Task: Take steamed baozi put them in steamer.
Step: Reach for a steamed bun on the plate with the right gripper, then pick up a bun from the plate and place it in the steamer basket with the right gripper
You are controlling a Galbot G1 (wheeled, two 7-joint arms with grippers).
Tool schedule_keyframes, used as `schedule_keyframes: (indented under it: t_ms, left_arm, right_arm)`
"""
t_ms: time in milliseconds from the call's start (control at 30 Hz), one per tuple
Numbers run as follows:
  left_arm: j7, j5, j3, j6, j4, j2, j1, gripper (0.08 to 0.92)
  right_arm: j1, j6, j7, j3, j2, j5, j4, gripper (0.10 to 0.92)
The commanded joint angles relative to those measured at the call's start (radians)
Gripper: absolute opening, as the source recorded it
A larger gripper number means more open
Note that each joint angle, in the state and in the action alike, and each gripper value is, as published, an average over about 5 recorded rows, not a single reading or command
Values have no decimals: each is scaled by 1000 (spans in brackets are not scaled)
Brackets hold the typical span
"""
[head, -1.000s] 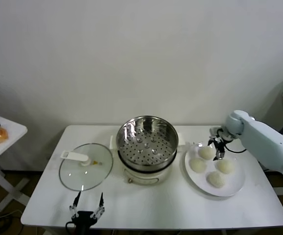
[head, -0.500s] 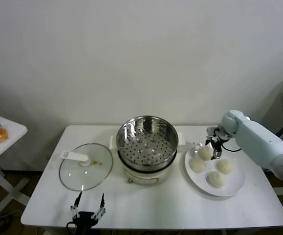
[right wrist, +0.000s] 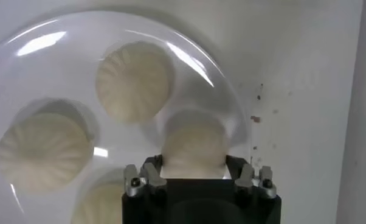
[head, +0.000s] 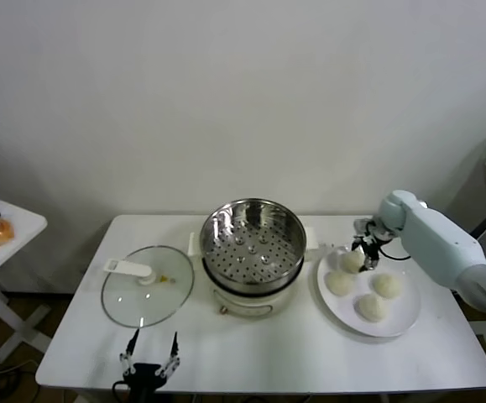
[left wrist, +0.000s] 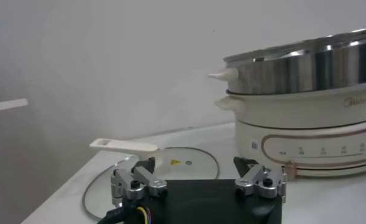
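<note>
On the white table (head: 251,348), seen from the head, the right gripper (head: 365,250) hangs over the rear baozi (head: 351,260) on the white plate (head: 398,314), right of the empty steamer (head: 251,238).

Left wrist: the left gripper (left wrist: 198,182) sits spread near the glass lid (left wrist: 189,163).

Right wrist: spread fingers (right wrist: 145,176) straddle that baozi (right wrist: 194,145).

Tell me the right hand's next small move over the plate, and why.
Probably close on the baozi and lift. The right hand straddles that bun on the plate, its fingers on either side. The steamer holds nothing, and the left hand sits parked at the table's near edge.
</note>
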Motion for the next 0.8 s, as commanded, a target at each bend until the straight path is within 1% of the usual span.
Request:
schedule_keyframes:
  t_ms: [33,167,267,500,633,800]
  left_arm:
    - [-1,1,-1,-3,2,0,1,823]
    - [-2,1,-4,-4,-1,1,3,823]
    - [-1,0,-8,-5,-4,2,5,823]
    - [-2,3,-13,-8,-18,4,18,823]
    - [-3,2,-12,-5,-25,2,22,823]
    - [-4,3,-12,-7,-22,1,23,823]
  right_arm:
    - [-1,8,2,8,6,-11,-3,671]
    - [20,14,-2,-26,-19,10,55,670]
    - [83,28,-7,-111,-62,63,137,670]
    - [384,86,-10,-435,-161,289,385,670]
    - [530,127,-8,-554,-153,385,463,670]
    - [685,189,-3,-671,-105,459,546,663]
